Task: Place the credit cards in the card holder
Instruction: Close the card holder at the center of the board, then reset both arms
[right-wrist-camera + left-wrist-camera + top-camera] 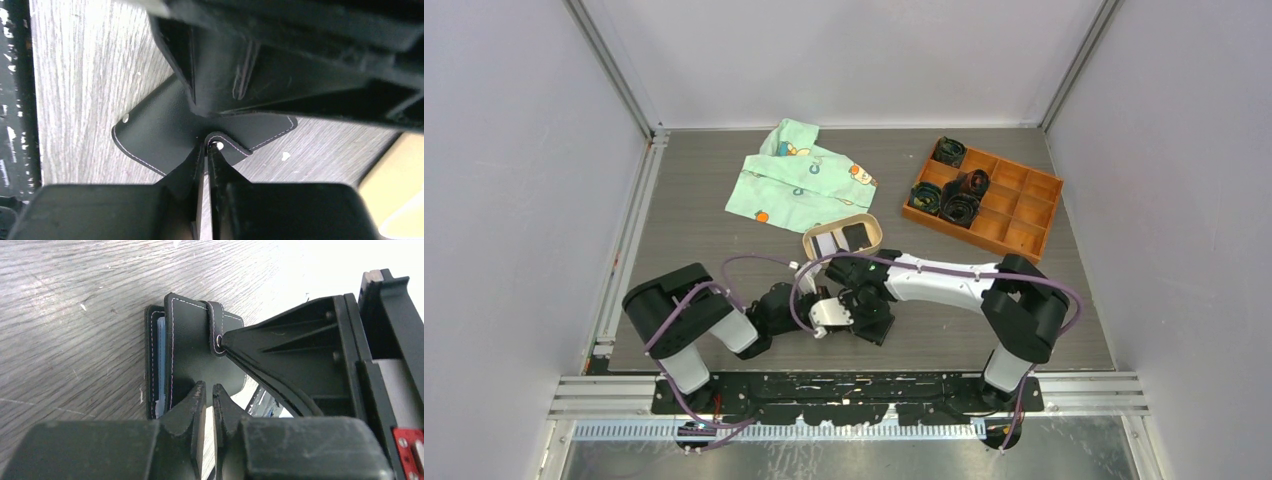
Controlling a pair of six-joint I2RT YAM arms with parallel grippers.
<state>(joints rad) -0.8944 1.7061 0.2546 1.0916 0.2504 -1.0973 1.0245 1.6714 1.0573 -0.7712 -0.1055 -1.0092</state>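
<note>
Two grippers pinch the card holder (187, 347) at 6 o'clock on the bench (714, 225): left gripper (209, 389) narrow on its cover edge, right gripper (206, 146) narrow on the snap tab (215, 320). Recommend peeling the tab slowly with the cover pinned; credit cards (829, 241) lie at its 12 o'clock.

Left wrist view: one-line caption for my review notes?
Left gripper pinches the card holder at its lower edge while the right gripper grips its snap tab.
</note>
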